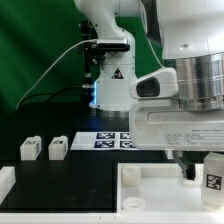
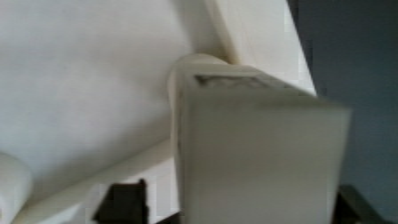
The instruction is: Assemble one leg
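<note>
1 leg (image 1: 212,174) stands loose between the gripper's fingers, tag towards us, on the white panel (image 1: 150,192) at the exterior view's right. Farther back, a 2nd leg (image 1: 30,148) and a 3rd leg (image 1: 57,147) stand side by side on the black table (image 1: 80,172), apart from the panel. Beyond them lies the marker board (image 1: 113,140).
</note>
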You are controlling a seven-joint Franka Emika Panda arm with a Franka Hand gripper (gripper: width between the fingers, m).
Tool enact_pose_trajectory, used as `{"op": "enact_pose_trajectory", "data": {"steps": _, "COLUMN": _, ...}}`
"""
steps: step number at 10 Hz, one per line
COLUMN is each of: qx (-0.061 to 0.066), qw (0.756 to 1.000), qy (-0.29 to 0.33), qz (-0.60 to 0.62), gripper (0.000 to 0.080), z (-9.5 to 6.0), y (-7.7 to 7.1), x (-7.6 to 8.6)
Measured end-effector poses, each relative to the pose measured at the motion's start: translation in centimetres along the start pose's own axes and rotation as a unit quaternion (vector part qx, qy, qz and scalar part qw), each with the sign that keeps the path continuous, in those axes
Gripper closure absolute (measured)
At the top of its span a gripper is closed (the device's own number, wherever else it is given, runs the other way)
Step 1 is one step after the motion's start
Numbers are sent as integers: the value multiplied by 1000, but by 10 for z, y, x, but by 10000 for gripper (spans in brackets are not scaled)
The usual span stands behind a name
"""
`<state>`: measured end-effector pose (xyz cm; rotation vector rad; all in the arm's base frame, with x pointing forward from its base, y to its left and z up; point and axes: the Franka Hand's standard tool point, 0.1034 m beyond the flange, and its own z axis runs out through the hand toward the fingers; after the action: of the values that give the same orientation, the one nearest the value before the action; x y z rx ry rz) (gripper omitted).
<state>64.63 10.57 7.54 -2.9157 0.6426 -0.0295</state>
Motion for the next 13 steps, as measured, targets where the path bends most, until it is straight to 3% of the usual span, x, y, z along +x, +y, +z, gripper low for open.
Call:
{"op": "enact_pose_trajectory", "data": {"steps": 1, "qx": 0, "qw": 1000, "qy": 0, "qz": -5, "gripper": 225, "z": 0, "y": 0, "x": 0}}
{"op": "enact_pose_trajectory", "data": {"steps": 2, "qx": -8, "qw": 994, "qy": 3, "qz": -109, "gripper": 225, "z": -1, "y": -2, "x": -1}}
{"op": "enact_pose_trajectory", "data": {"steps": 3, "qx": -7, "qw": 985, "qy": 3, "qz": -173, "gripper": 165, "z": -3, "y": -5, "x": -2}}
{"op": "enact_pose_trajectory", "data": {"steps": 5, "qx": -9, "qw": 963, "qy": 3, "qz": -271, "gripper": 154, "z": -5, "y": -2, "x": -7}}
{"op": "enact_pose_trajectory", "data": {"steps": 8, "qx": -26, "qw": 889, "qy": 3, "qz": -457, "gripper": 150, "z": 2, "y": -2, "x": -17}}
{"op": "enact_pose_trajectory", "data": {"steps": 10, "qx": -28, "qw": 842, "qy": -1, "qz": -539, "gripper": 150, "z": 2, "y": -4, "x": -18}}
{"op": "enact_pose_trajectory", "data": {"steps": 11, "qx": -29, "qw": 829, "qy": -1, "qz": -559, "gripper": 150, "z": 3, "y": -4, "x": -18}}
{"op": "enact_pose_trajectory", "data": {"steps": 13, "qx": -30, "qw": 842, "qy": -1, "qz": -539, "gripper": 162, "z": 3, "y": -3, "x": -18}}
